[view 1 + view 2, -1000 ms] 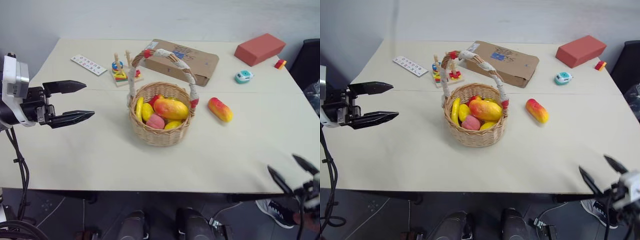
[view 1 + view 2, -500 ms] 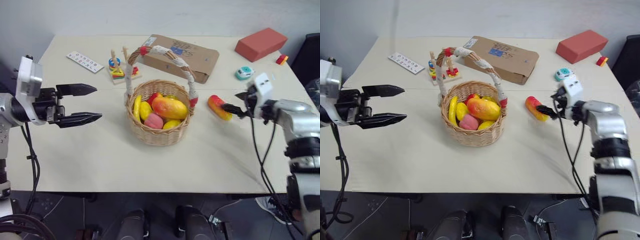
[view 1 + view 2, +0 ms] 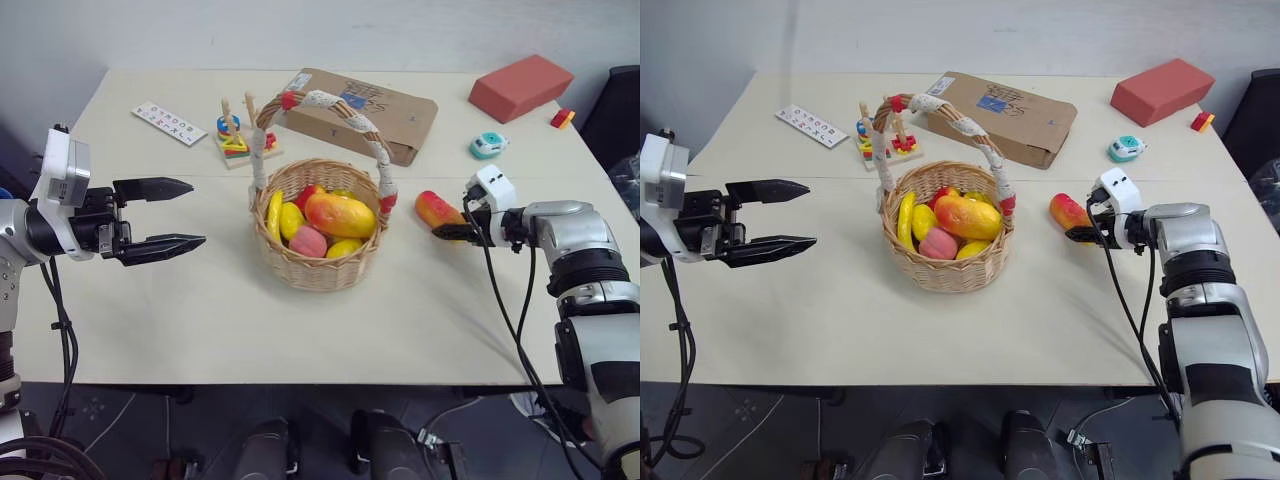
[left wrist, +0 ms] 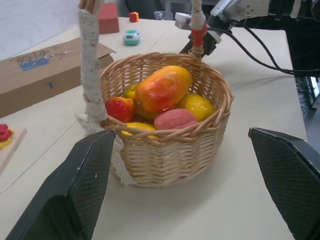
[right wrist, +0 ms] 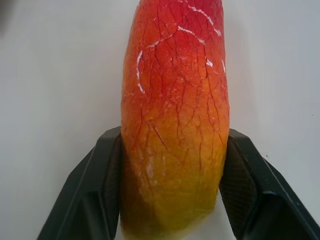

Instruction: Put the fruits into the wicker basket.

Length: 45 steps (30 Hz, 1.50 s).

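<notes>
The wicker basket (image 3: 318,262) stands mid-table with its lace-wrapped handle (image 3: 352,112) arched over it. One yellow-to-red mango-like fruit (image 3: 340,215) lies on top of smaller toy fruits inside it. The other fruit (image 3: 435,207) lies on the table just right of the basket. My right gripper (image 3: 447,228) is shut on this fruit's near end, and in the right wrist view both black fingers (image 5: 95,190) press against the sides of the fruit (image 5: 175,100). My left gripper (image 3: 196,212) hovers open left of the basket with nothing between its fingers (image 4: 75,200).
Behind the basket lie a flat cardboard box (image 3: 365,110), a wooden ring-stacking toy (image 3: 237,140) and a white card with coloured letters (image 3: 172,123). A red block (image 3: 520,88), a small teal gadget (image 3: 487,147) and a small red-yellow piece (image 3: 561,118) sit at the far right.
My right arm came from near the table's front edge, reached to the fruit right of the basket and closed its fingers on it. The left gripper stayed where it was, open.
</notes>
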### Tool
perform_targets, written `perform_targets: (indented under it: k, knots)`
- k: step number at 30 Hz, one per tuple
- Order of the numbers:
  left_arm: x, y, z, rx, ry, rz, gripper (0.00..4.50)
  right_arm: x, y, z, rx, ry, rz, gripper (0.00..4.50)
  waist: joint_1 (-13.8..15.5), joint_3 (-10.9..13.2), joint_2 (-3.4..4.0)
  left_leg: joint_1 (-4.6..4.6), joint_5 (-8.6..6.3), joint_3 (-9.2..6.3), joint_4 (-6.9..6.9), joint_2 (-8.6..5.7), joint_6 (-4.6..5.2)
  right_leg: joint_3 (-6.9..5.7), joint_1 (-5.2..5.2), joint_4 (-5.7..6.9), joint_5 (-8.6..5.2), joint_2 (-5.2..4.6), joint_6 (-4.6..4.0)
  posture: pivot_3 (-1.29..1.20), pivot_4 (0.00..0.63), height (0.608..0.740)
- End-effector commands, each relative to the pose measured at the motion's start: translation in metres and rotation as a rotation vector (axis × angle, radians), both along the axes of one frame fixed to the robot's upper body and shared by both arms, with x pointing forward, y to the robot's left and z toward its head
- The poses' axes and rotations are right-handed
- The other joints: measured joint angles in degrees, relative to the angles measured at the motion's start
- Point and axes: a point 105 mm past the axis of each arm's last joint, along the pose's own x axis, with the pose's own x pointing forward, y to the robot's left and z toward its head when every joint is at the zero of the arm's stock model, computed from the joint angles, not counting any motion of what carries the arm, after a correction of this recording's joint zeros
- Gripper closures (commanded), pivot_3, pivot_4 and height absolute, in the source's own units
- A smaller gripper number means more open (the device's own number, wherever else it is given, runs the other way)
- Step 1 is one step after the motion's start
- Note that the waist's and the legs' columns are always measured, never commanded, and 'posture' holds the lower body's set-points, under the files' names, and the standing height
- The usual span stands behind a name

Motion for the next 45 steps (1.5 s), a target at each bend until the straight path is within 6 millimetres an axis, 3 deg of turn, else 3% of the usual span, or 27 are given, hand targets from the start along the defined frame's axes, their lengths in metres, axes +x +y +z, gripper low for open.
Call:
perform_targets:
  k: [1, 4, 8, 10, 13, 17, 20, 28, 30, 35, 38, 42, 44, 45]
  knots:
    - [-0.005, -0.001, 0.010, 0.000, -0.054, -0.003, 0.00, -0.003, -0.002, 0.047, 0.103, -0.198, 0.069, 1.90, 0.0, 0.0, 0.00, 0.00, 0.00, 0.00, -0.01, 0.00, 0.00, 0.00, 0.00, 0.00, 0.00, 0.01, 0.00, 0.00, 0.150, 0.740]
    - [-0.007, 0.000, 0.008, -0.001, -0.049, 0.000, 0.00, -0.037, -0.003, 0.056, 0.101, -0.200, 0.250, 1.90, 0.4, 0.0, 0.00, -0.01, -0.01, -0.04, -0.05, 0.02, -0.01, -0.02, 0.00, -0.04, 0.00, 0.00, 0.00, 0.00, 0.150, 0.740]
    - [-0.008, 0.001, 0.006, -0.001, -0.041, 0.006, 0.00, -0.125, -0.006, 0.037, -0.017, 0.124, 0.494, 1.90, 2.0, 0.0, 0.04, -0.07, -0.07, -0.16, -0.03, -0.01, 0.05, -0.07, 0.05, -0.13, 0.00, -0.01, 0.00, 0.00, 0.150, 0.740]
    - [-0.009, 0.001, 0.004, -0.001, -0.037, 0.005, 0.00, -0.155, 0.004, 0.035, -0.017, 0.233, 0.550, 1.90, 2.4, 0.0, 0.04, -0.14, -0.10, -0.21, -0.01, -0.02, 0.09, -0.16, 0.11, -0.30, 0.00, -0.02, 0.00, 0.00, 0.150, 0.740]
    - [-0.008, 0.001, 0.003, -0.012, -0.035, 0.007, 0.00, -0.183, 0.047, 0.041, 0.058, 0.247, 0.662, 1.90, 1.3, 0.0, -0.08, 0.12, -0.08, -0.08, 0.05, 0.14, 0.06, -0.05, 0.47, -0.57, 0.13, -0.10, 0.23, 0.00, 0.150, 0.740]
    - [-0.004, 0.001, 0.004, -0.045, -0.041, 0.022, 0.00, -0.172, 0.112, 0.065, 0.243, 0.073, 0.698, 1.90, 0.2, 0.0, -0.20, 0.39, -0.05, -0.03, 0.03, 0.34, -0.24, 0.06, 0.47, -0.56, 0.14, -0.09, 0.22, 0.00, 0.150, 0.740]
    - [-0.002, 0.001, 0.003, -0.051, -0.041, 0.024, 0.00, -0.148, 0.149, 0.070, 0.264, -0.023, 0.602, 1.90, 0.3, 0.0, -0.18, 0.32, 0.15, -0.08, -0.09, 0.39, -0.50, 0.05, 0.22, -0.36, 0.12, -0.04, -0.01, 0.00, 0.150, 0.740]
    - [-0.001, 0.000, 0.002, -0.071, -0.053, 0.034, 0.00, -0.096, 0.191, 0.079, 0.245, -0.194, 0.387, 1.90, 0.4, 0.0, -0.23, -0.16, 0.27, 0.02, -0.08, -0.09, -0.21, 0.15, -0.48, 0.45, 0.06, -0.04, -0.17, 0.00, 0.150, 0.740]
    - [-0.002, 0.001, 0.001, -0.078, -0.054, 0.040, 0.00, -0.095, 0.198, 0.081, 0.250, -0.208, 0.402, 1.48, 0.3, -0.1, -0.29, -0.23, 0.27, 0.05, -0.05, -0.15, -0.09, 0.18, -0.50, 0.43, 0.10, -0.05, -0.10, 0.00, 0.150, 0.740]
    - [-0.003, 0.003, 0.000, -0.089, -0.060, 0.060, 0.00, -0.104, 0.201, 0.091, 0.344, -0.214, 0.464, 0.02, 0.2, -0.1, -0.29, -0.26, 0.28, 0.04, -0.05, -0.07, -0.10, 0.18, -0.54, 0.42, 0.10, 0.00, -0.09, 0.00, 0.150, 0.740]
    - [-0.003, 0.001, 0.000, -0.091, -0.066, 0.059, 0.00, -0.120, 0.195, 0.099, 0.423, -0.212, 0.554, 0.02, 0.3, -0.1, -0.29, -0.26, 0.28, 0.04, -0.05, -0.04, -0.11, 0.19, -0.53, 0.42, 0.10, -0.01, -0.09, 0.00, 0.150, 0.740]
    - [-0.006, -0.001, 0.000, -0.087, -0.069, 0.054, 0.00, -0.171, 0.163, 0.085, 0.428, -0.109, 0.805, 0.02, 1.0, -0.1, -0.32, -0.30, 0.21, -0.08, -0.05, -0.07, 0.01, 0.17, -0.47, 0.33, 0.10, -0.02, -0.09, 0.00, 0.150, 0.740]
    - [-0.007, -0.001, 0.000, -0.086, -0.072, 0.055, 0.00, -0.178, 0.147, 0.076, 0.396, -0.063, 0.816, 0.02, 1.1, -0.1, -0.33, -0.33, 0.15, -0.01, -0.05, -0.10, 0.09, 0.20, -0.46, 0.16, 0.13, -0.03, -0.03, 0.00, 0.150, 0.740]
    - [-0.007, -0.001, 0.001, -0.086, -0.075, 0.054, 0.00, -0.172, 0.136, 0.073, 0.374, -0.076, 0.771, 0.02, 1.1, -0.1, -0.33, -0.33, 0.15, 0.01, -0.04, -0.10, 0.11, 0.19, -0.41, 0.05, 0.17, -0.04, 0.03, 0.00, 0.150, 0.740]
